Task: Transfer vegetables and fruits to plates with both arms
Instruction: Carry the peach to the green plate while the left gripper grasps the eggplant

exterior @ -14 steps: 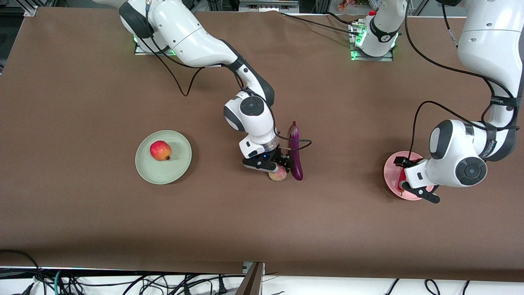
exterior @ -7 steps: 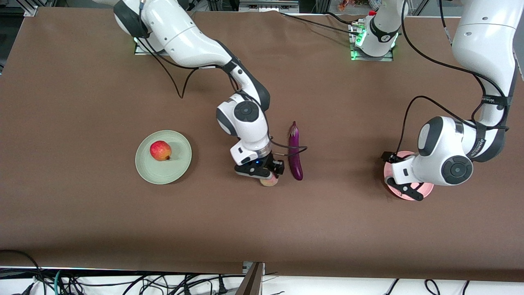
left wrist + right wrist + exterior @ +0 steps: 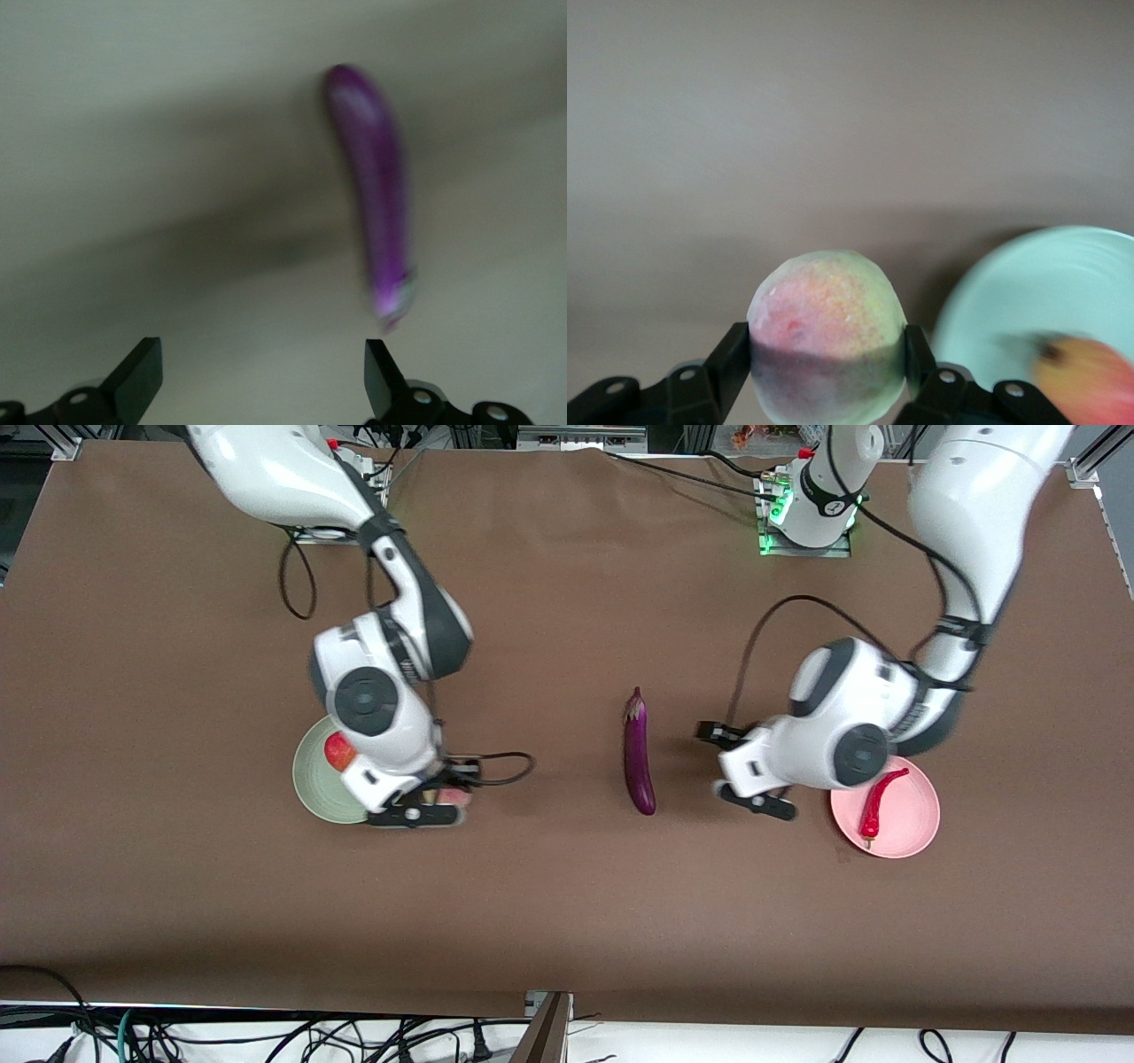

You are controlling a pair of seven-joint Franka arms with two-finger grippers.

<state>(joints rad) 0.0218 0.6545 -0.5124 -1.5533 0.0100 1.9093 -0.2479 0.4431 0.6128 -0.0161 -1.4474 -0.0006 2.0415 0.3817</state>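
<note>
Front view, right gripper (image 3: 425,802): clamped on the peach (image 3: 448,797); hangs over the table (image 3: 567,921) just at the green plate's (image 3: 310,788) rim, toward the right arm's end.
Front view, change on this side: a second ago sat low at the table's middle, closing on the peach beside the eggplant (image 3: 639,753); now carried clear of it.
Front view, green plate: holds the apple (image 3: 337,751), partly hidden under the right arm; roughly midway between the base edge and the camera edge.
Front view, left gripper (image 3: 741,771): spread and empty, over bare table between the eggplant and the pink plate (image 3: 917,819).
Front view, change on this side: a second ago low over the pink plate; now off it, with the chili pepper (image 3: 877,802) lying on that plate, toward the left arm's end.
Front view, eggplant: flat on the table near its middle, lengthwise from base edge to camera edge, untouched.

Left wrist view, left gripper (image 3: 261,376): fingers wide apart, nothing between them.
Left wrist view, eggplant (image 3: 376,204): ahead on the table, apart from the fingers.

Right wrist view, right gripper (image 3: 827,363): pinches the peach (image 3: 827,332) from both sides.
Right wrist view, green plate (image 3: 1045,283): close by, apple (image 3: 1090,376) on it.

Meaning for the task: apple and chili placed; peach likely next onto green; eggplant likely the left arm's next pick.
</note>
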